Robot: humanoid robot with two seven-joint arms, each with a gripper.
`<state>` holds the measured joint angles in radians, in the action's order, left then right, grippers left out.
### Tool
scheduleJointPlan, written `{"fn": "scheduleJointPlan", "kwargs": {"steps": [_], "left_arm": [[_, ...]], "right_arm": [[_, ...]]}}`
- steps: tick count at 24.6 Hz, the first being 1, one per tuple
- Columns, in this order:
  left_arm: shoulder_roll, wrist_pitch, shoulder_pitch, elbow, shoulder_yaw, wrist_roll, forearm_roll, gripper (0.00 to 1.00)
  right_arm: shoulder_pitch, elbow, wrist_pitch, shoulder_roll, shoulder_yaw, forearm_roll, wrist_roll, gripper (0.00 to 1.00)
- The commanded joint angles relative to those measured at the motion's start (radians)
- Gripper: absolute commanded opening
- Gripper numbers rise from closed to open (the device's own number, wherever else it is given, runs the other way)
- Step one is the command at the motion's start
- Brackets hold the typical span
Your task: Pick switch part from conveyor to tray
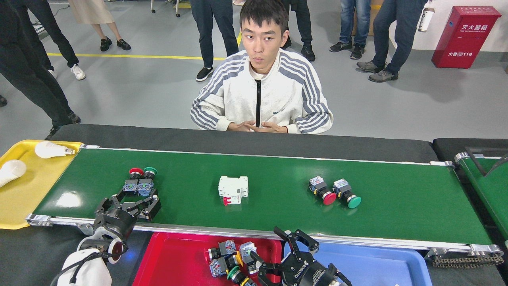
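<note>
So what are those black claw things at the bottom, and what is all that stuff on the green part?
You are looking out from a robot's head, down at its own two arms. Each arm ends in a claw for grabbing.

The left claw is open, reaching over the green conveyor belt toward a pair of push-button switches, one red-capped and one green-capped. The right claw is open over the red tray, beside the switches lying in it. It holds nothing.

Also on the belt are a white breaker box and two more switches. A yellow tray at the left holds light bulbs, and a blue tray sits at the right. A person sits across the belt, watching.
</note>
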<state>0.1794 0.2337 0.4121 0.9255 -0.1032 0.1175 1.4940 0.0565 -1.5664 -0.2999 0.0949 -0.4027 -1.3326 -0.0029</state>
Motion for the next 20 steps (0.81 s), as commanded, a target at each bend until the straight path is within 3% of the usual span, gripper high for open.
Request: {"fn": "scheduleJointPlan", "kwargs": {"steps": [1, 4, 5, 6, 7, 10, 11, 13, 16, 20], "left_arm": [[0.020, -0.063, 0.024, -0.016, -0.006, -0.012, 0.000, 1.00], [0.037, -0.132, 0.025, -0.048, -0.006, -0.013, -0.003, 0.99], [0.038, -0.160, 0.025, -0.060, -0.007, -0.015, -0.003, 0.95], [0.038, -0.180, 0.025, -0.068, -0.007, -0.016, -0.006, 0.86], [0.038, -0.208, 0.025, -0.076, -0.009, -0.029, -0.012, 0.68], [0.040, -0.212, 0.019, -0.073, -0.009, -0.107, -0.015, 0.38], [0.040, -0.208, 0.014, -0.071, -0.007, -0.141, -0.017, 0.29], [0.037, -0.172, 0.008, -0.062, 0.004, -0.191, -0.012, 0.23], [0.042, 0.032, -0.082, 0.088, 0.002, -0.196, -0.012, 0.22], [0.061, 0.417, -0.374, 0.464, -0.056, -0.194, -0.020, 0.23]], "right_arm": [[-0.009, -0.020, 0.004, -0.009, 0.111, 0.007, -0.012, 1.00], [-0.072, -0.023, 0.016, -0.078, 0.291, 0.010, -0.014, 1.00], [-0.102, -0.023, 0.016, -0.093, 0.355, 0.010, -0.014, 1.00], [-0.121, -0.024, 0.016, -0.100, 0.397, 0.010, -0.014, 1.00], [-0.142, -0.024, 0.016, -0.100, 0.450, 0.010, -0.014, 1.00], [-0.193, -0.023, 0.016, -0.092, 0.527, 0.010, -0.015, 1.00], [-0.199, -0.020, 0.016, -0.087, 0.541, 0.010, -0.015, 1.00], [-0.198, -0.014, 0.016, -0.077, 0.551, 0.010, -0.015, 1.00], [-0.198, -0.017, 0.016, -0.075, 0.555, 0.010, -0.015, 1.00], [-0.201, -0.023, 0.016, -0.066, 0.576, 0.012, -0.014, 1.00]]}}
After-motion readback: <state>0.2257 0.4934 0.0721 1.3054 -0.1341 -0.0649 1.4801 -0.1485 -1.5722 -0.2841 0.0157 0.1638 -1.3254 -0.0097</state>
